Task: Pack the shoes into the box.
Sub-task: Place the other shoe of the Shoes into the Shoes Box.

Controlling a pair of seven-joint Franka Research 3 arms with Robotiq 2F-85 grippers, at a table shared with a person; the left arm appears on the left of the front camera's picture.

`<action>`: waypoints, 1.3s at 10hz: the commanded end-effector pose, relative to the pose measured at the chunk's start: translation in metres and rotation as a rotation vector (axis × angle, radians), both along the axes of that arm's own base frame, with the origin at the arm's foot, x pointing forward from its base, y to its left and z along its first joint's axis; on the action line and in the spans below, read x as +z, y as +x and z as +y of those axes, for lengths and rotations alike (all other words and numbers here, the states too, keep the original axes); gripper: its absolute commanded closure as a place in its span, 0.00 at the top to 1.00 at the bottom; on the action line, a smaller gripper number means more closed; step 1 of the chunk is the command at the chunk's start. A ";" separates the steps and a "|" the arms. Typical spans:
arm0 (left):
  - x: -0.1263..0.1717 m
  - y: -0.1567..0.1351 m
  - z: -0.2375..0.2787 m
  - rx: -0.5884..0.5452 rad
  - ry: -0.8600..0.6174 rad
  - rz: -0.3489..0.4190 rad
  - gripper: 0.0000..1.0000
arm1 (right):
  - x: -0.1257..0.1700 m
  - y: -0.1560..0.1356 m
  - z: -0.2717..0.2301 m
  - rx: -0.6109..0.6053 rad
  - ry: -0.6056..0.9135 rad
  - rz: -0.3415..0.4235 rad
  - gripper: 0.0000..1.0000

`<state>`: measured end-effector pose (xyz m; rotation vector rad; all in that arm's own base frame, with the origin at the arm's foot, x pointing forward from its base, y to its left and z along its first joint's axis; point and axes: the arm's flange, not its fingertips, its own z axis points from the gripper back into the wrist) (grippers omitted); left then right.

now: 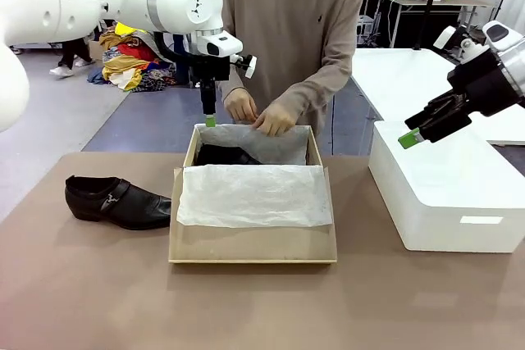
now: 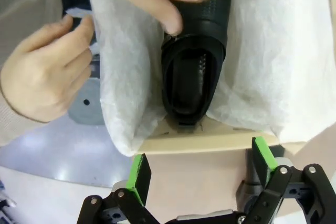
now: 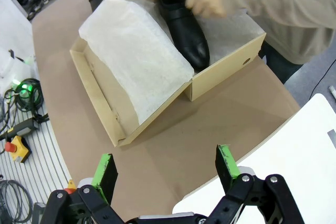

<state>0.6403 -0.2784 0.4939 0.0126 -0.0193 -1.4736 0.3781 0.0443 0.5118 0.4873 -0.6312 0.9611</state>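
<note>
A brown table (image 1: 82,284) runs across the front view, with a person in a beige jumper standing at its far side and other workbenches behind. In the middle of the table lies the box (image 1: 253,247), open, its cardboard flap folded flat towards the robot and white tissue paper (image 1: 254,194) draped over the front part. One shoe (image 1: 225,155) lies inside the box at the back, partly covered by the tissue; the right wrist view shows it (image 3: 186,30) lying lengthwise along the far wall of the box (image 3: 226,74). The other shoe (image 1: 115,201) rests on the table just left of the box, with its buckle strap facing the camera and its toe near the box's side.

The person's one hand (image 1: 240,105) and other hand (image 1: 276,118) are at the box's far rim, pinching the tissue above the packed shoe; in the left wrist view fingers touch the shoe's upper (image 2: 197,66).

The left gripper (image 1: 210,120) hangs above the far left corner of the box, pointing down, jaws spread wide and holding nothing (image 2: 201,166). The right gripper (image 1: 410,138) hovers above a large white box (image 1: 443,194) on the right, well apart from the shoebox, its jaws also wide apart and empty (image 3: 167,169)
</note>
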 end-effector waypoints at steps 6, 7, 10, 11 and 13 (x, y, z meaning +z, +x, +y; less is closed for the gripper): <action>0.017 -0.051 0.113 -0.061 -0.042 -0.060 1.00 | -0.002 0.003 0.000 0.022 0.028 -0.022 1.00; 0.018 -0.057 0.131 -0.079 -0.039 -0.075 1.00 | -0.002 0.003 0.000 0.022 0.028 -0.022 1.00; 0.017 -0.065 0.179 -0.151 -0.052 -0.097 1.00 | -0.002 0.003 0.000 0.022 0.028 -0.022 1.00; 0.014 -0.066 0.191 -0.178 -0.041 -0.095 1.00 | -0.002 0.003 0.000 0.022 0.028 -0.022 1.00; 0.010 -0.063 0.207 -0.162 -0.030 -0.069 1.00 | -0.002 0.003 0.000 0.022 0.028 -0.022 1.00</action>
